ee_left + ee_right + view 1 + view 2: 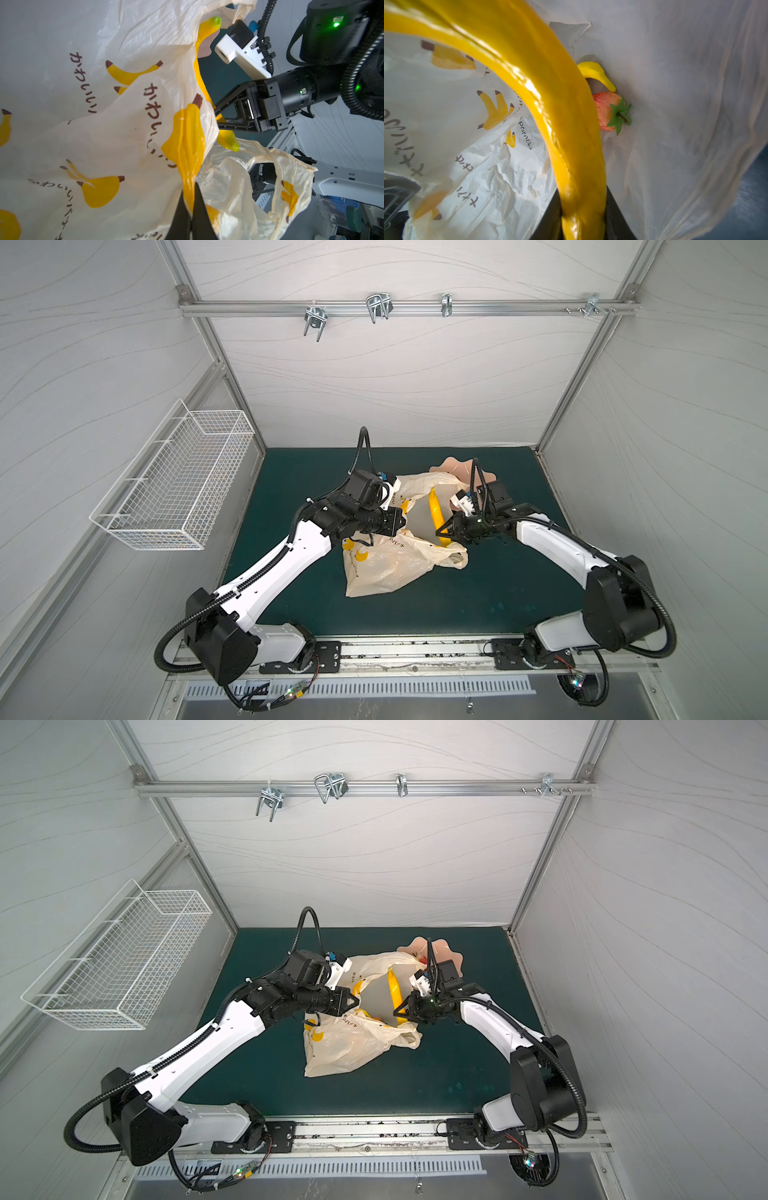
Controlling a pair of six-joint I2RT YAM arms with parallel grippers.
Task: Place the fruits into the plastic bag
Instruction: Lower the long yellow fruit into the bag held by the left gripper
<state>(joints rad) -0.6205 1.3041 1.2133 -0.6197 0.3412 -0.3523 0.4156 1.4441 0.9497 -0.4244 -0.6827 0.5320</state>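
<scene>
Bag [386, 568], thin crinkly cream plastic; banana [435, 510], long, glossy, curved. The left gripper [191, 207] pinches the bag's rim; right gripper [583, 214] clamps the banana's end.

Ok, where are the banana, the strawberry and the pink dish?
banana [435, 510]: in a top view, mid body.
strawberry [603, 112]: right wrist view, red flesh.
pink dish [451, 465]: in a top view, wavy rim.

Green mat [498, 593], plastic bag [386, 568], pink dish [453, 466]

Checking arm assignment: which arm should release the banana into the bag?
Right: right gripper holds the banana at the mouth of the plastic bag; left gripper is shut on its edge.
</scene>
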